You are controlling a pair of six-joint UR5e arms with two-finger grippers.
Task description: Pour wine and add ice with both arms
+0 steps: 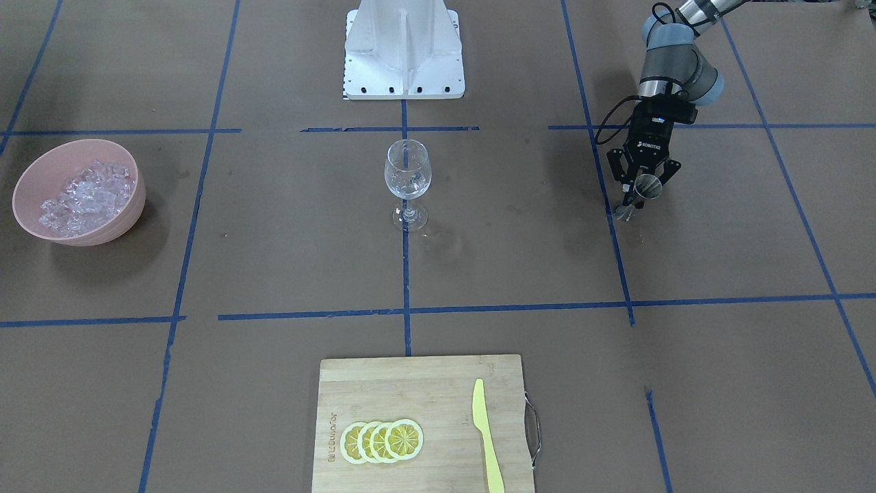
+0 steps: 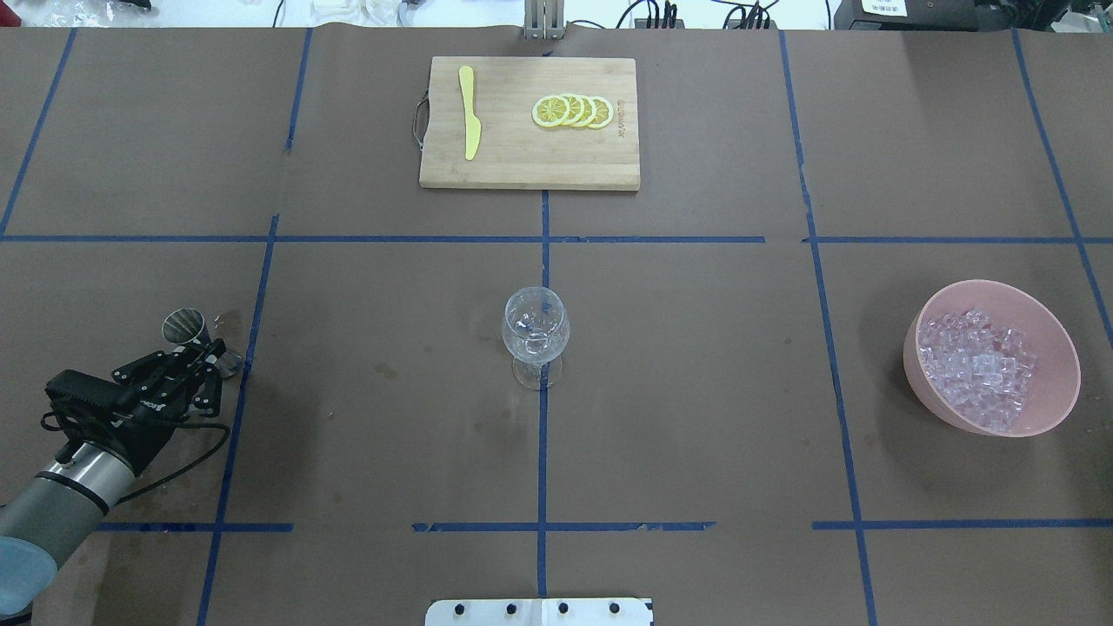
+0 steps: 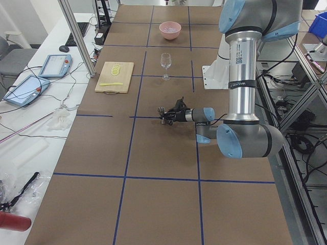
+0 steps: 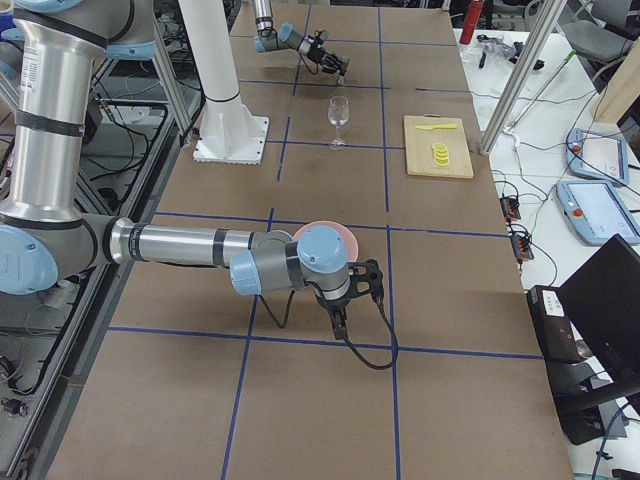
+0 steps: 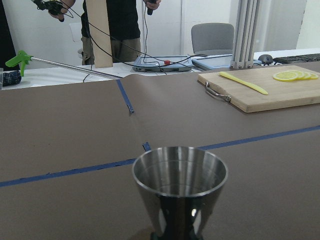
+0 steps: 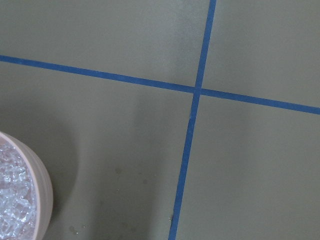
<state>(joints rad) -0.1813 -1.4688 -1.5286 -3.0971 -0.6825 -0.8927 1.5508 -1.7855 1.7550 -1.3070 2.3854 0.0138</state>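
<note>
My left gripper [image 1: 638, 195] is shut on a steel jigger [image 1: 647, 185] low over the table, well to the robot's left of the clear stemmed glass [image 1: 408, 179]. In the overhead view this gripper [image 2: 209, 352] holds the jigger [image 2: 183, 325] at its waist. The left wrist view shows the jigger's cup [image 5: 180, 187] close up; no wine shows in it. The ice [image 1: 85, 197] fills a pink bowl [image 1: 27, 179]. My right gripper [image 4: 342, 318] shows only in the exterior right view, beside the bowl; I cannot tell whether it is open or shut. The right wrist view shows the ice [image 6: 10, 200].
A wooden cutting board [image 2: 522, 156] at the far side holds lemon slices [image 2: 574, 111] and a yellow knife [image 2: 469, 122]. The white pedestal [image 1: 404, 48] stands behind the glass. Blue tape lines cross the brown table.
</note>
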